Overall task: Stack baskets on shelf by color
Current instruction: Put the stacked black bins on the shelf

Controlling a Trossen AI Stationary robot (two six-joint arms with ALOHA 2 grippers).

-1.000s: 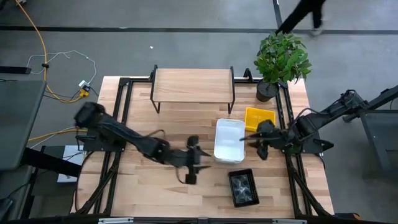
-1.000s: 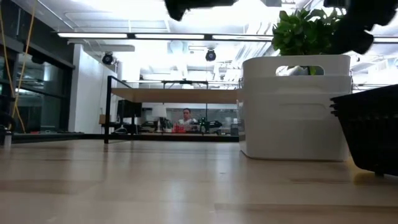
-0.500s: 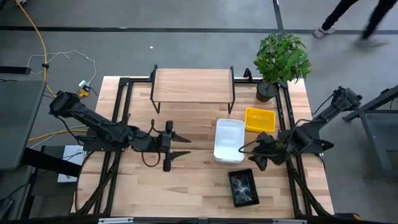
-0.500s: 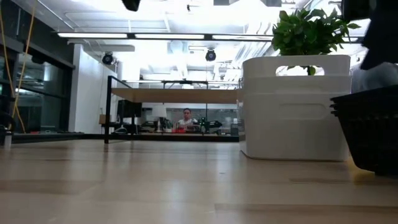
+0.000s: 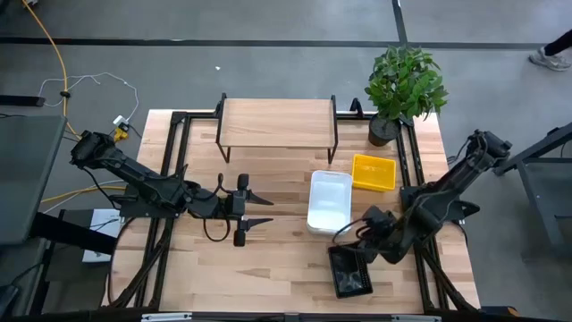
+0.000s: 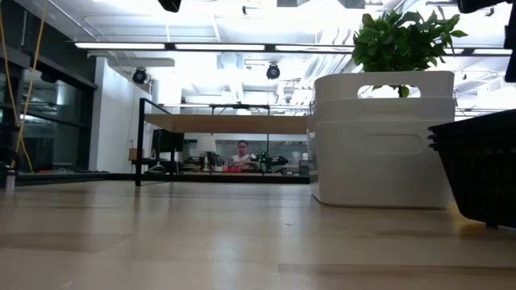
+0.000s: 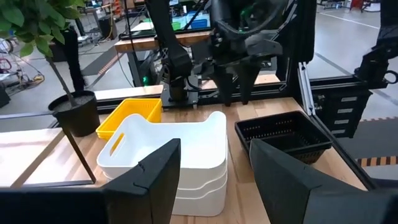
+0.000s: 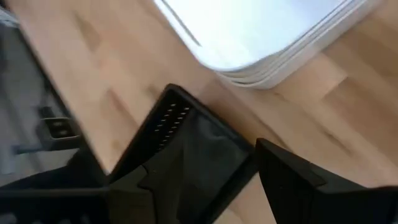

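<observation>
Since the earlier frames the right gripper [image 5: 362,237] has been swinging from beside the white baskets [image 5: 329,200] toward the black basket [image 5: 349,269], while the left arm has pulled back.

From above, the right gripper is hanging open and empty over the black basket's far edge; the left gripper [image 5: 262,209] is waiting open, well left of the white baskets. The yellow basket [image 5: 373,172] is lying just right of them. The shelf [image 5: 277,122] is standing bare.

At table height, the white baskets [image 6: 383,137] are sitting nested.

The left wrist view is showing all three colours still on the table [image 7: 242,199].

The right wrist view is looking down between spread fingers [image 8: 292,180] onto the black basket [image 8: 186,149].

Nothing is shelved yet; every basket remains to be moved.
</observation>
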